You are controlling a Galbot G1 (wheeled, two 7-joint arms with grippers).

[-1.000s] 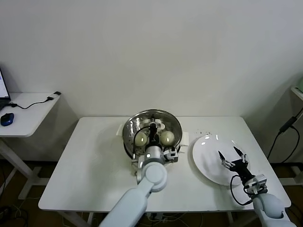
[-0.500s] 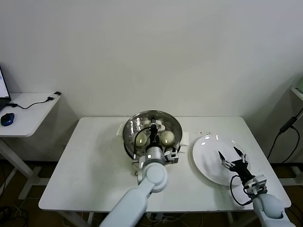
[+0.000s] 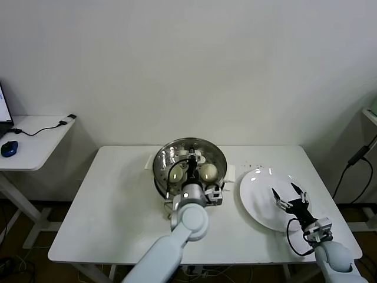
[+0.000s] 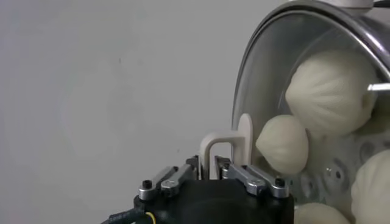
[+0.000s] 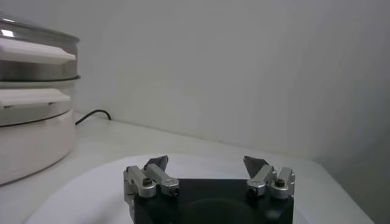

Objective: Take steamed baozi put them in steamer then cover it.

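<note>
The left gripper (image 3: 191, 160) reaches over the steamer (image 3: 189, 161) at the table's (image 3: 112, 206) centre, clenched on the white handle (image 4: 226, 146) of the glass lid (image 4: 286, 73); the baozi (image 4: 281, 143) lie inside beneath it. At four o'clock from the steamer, the right gripper (image 3: 290, 195) hovers over the white plate (image 3: 259, 188), fingers spread and empty.

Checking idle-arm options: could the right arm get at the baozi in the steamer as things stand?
Probably not. A glass lid covers the steamer, and the left tool is shut on the lid's white handle above the baozi. The right tool hangs open over the white plate.
</note>
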